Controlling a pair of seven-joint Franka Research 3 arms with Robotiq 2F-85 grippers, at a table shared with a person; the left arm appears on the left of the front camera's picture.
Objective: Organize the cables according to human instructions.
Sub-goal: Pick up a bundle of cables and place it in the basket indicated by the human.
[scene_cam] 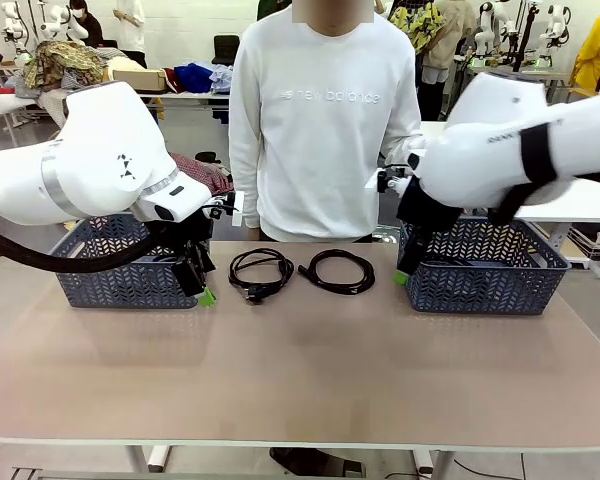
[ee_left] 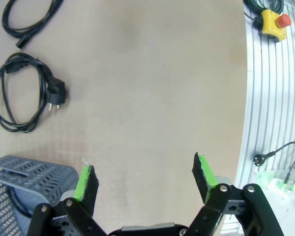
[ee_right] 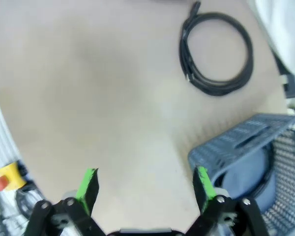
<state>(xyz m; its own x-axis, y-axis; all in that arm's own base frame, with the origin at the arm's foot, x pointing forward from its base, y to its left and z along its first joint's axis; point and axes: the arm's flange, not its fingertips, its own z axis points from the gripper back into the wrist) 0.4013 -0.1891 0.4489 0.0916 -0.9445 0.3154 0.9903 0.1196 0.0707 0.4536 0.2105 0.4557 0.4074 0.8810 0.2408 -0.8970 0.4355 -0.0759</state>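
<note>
Two coiled black cables lie side by side at the table's far middle. The left cable (scene_cam: 260, 272) (ee_left: 19, 93) has a chunky two-pin plug; the right cable (scene_cam: 337, 270) (ee_right: 216, 54) (ee_left: 29, 17) is a neat ring. My left gripper (scene_cam: 202, 288) (ee_left: 145, 182) hangs open and empty at the front right corner of the left basket (scene_cam: 130, 275) (ee_left: 24, 172), just left of the plug cable. My right gripper (scene_cam: 404, 266) (ee_right: 146, 184) hangs open and empty at the left front corner of the right basket (scene_cam: 485, 275) (ee_right: 241, 147).
A person in a white sweatshirt (scene_cam: 320, 110) stands at the far edge behind the cables. Dark cord shows inside both grey baskets. A yellow emergency-stop box (ee_left: 273, 24) (ee_right: 7, 177) sits off the table's near edge. The table's near half (scene_cam: 300, 380) is bare.
</note>
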